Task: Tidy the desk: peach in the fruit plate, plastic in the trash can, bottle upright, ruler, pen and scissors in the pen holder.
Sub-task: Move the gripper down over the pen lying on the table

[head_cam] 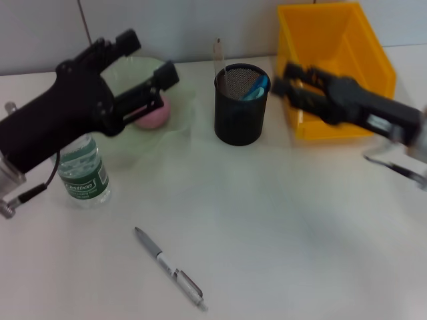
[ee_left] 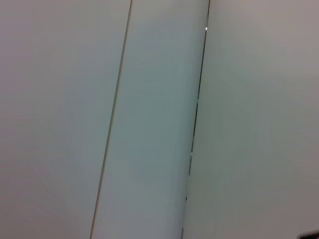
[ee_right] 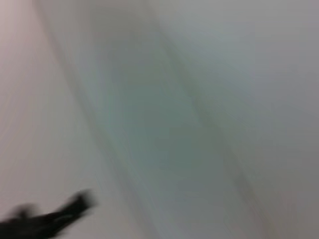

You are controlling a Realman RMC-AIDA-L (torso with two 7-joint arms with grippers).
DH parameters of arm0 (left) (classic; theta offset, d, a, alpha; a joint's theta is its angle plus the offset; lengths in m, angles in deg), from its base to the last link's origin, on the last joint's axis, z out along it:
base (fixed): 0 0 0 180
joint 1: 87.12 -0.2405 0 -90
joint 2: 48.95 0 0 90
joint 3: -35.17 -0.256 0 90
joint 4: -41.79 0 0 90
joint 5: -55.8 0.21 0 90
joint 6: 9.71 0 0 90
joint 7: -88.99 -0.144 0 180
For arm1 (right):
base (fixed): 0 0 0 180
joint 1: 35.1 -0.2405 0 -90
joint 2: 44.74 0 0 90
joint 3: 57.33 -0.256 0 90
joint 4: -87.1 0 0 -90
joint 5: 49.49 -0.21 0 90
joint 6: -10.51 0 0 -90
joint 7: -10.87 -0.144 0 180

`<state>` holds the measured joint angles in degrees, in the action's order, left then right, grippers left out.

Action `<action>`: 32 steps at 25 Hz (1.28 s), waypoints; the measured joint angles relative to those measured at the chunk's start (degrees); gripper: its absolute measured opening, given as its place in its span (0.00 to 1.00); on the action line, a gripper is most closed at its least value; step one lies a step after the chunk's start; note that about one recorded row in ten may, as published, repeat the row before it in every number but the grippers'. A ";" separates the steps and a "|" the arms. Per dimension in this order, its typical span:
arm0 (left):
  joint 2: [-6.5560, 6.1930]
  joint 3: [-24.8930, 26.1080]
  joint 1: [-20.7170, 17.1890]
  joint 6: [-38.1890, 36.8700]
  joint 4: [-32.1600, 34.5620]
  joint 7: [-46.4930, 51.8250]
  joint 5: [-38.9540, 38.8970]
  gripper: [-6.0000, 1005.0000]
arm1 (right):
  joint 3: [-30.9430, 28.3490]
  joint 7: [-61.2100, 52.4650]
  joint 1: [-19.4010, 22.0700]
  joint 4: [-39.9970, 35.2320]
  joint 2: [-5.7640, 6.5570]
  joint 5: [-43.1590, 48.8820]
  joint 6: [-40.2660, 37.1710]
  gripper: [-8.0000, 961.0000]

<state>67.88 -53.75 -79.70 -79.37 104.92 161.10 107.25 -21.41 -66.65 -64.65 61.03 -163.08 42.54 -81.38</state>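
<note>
- White desk (head_cam: pixel 280 253) runs back to a pale wall.
- Near: I count one pen (head_cam: pixel 169 268), lying flat; light, stiff, slick. I'd pinch its middle.
- Left: one bottle (head_cam: pixel 83 175), upright.
- Middle: my left gripper (head_cam: pixel 148 70), fingers apart and empty, hangs over one peach (head_cam: pixel 155 117) in the plate (head_cam: pixel 175 137).
- Centre far: one pen holder (head_cam: pixel 241 103).
- Right: my right gripper (head_cam: pixel 285 79), fingers unclear, by one yellow bin (head_cam: pixel 333 60).

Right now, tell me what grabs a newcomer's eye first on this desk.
The bright yellow plastic bin at the far right corner stands out first, with the right pincer raised before it. Next, the black mesh pen holder at centre and the silver pen lying alone near the front edge.
</note>
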 joint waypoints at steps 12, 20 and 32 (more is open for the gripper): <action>-1.66 7.03 2.84 -13.09 9.36 18.04 28.31 0.84 | 2.83 -3.90 11.16 -12.79 2.42 5.24 -8.56 0.74; 0.95 12.30 16.78 -24.63 23.92 30.35 62.03 0.84 | -0.49 -4.58 12.18 -12.64 3.47 6.98 -6.58 0.74; 1.49 10.88 25.53 -29.05 24.20 43.71 71.23 0.84 | -0.82 -5.71 11.41 -13.45 3.62 7.18 -4.81 0.74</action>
<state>69.38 -42.88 -54.17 -108.42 129.12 204.82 178.49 -22.23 -72.36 -53.24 47.58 -159.46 49.73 -86.19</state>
